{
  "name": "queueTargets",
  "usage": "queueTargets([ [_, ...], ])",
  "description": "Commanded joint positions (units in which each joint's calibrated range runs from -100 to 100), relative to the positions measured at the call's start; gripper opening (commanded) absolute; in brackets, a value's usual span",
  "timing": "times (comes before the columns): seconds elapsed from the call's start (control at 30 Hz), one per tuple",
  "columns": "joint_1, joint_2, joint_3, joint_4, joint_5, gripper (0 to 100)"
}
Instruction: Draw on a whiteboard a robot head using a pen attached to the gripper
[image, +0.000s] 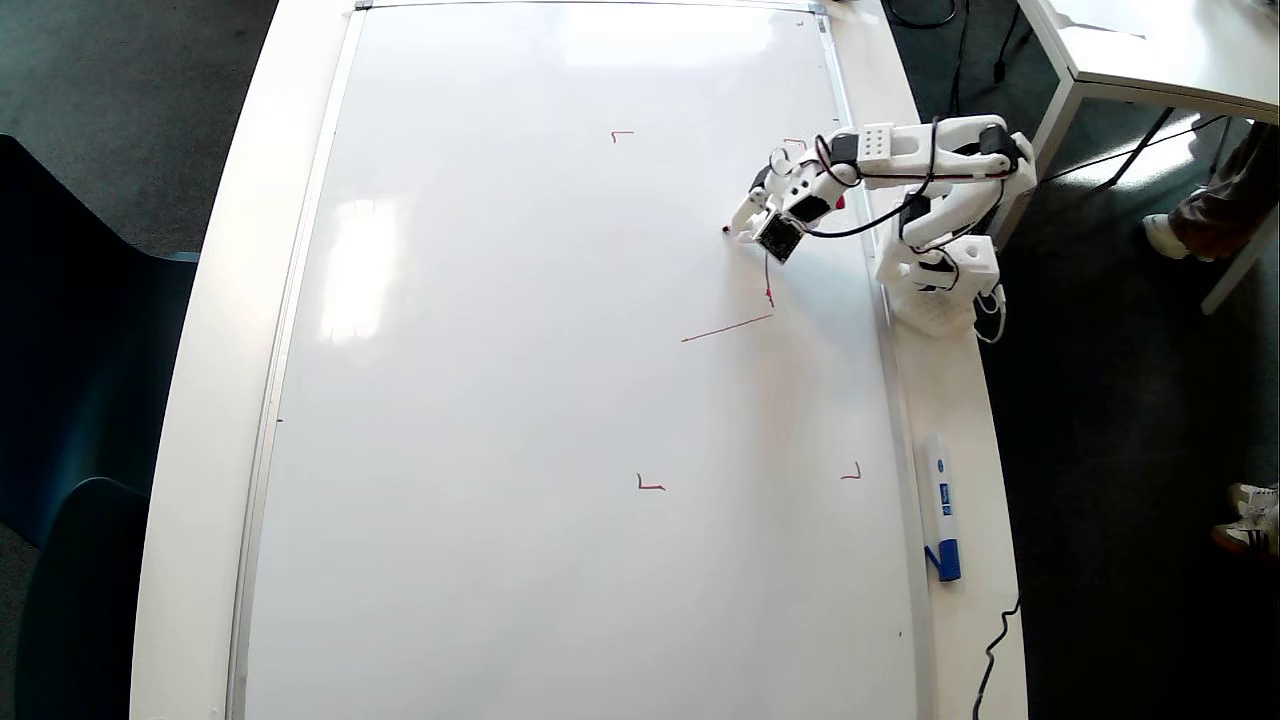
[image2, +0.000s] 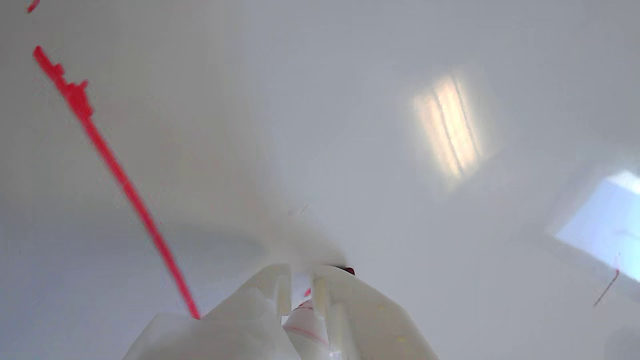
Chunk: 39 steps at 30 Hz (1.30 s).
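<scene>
In the wrist view the gripper (image2: 301, 280) is squeezed almost shut on the pen (image2: 306, 315), whose tip touches the whiteboard (image2: 350, 125) beside a red line (image2: 120, 175), and in the overhead view a blue-capped marker (image: 940, 505) lies by the board's edge.

No legible txt, labels, nos.

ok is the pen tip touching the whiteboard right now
Cannot tell. In the overhead view the pen tip sits over the whiteboard, height unreadable; in the wrist view the gripper hides the tip.
</scene>
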Motion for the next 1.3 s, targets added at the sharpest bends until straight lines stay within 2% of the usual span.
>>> queueTargets([
  [0.0,-1.1,6.21,-6.07,-4.66,-0.38,1],
  [0.4,-1.91,21.47,-20.6,-5.1,-1.61,1],
  [1.27,-2.36,22.39,-20.96,-5.1,-1.34,1],
])
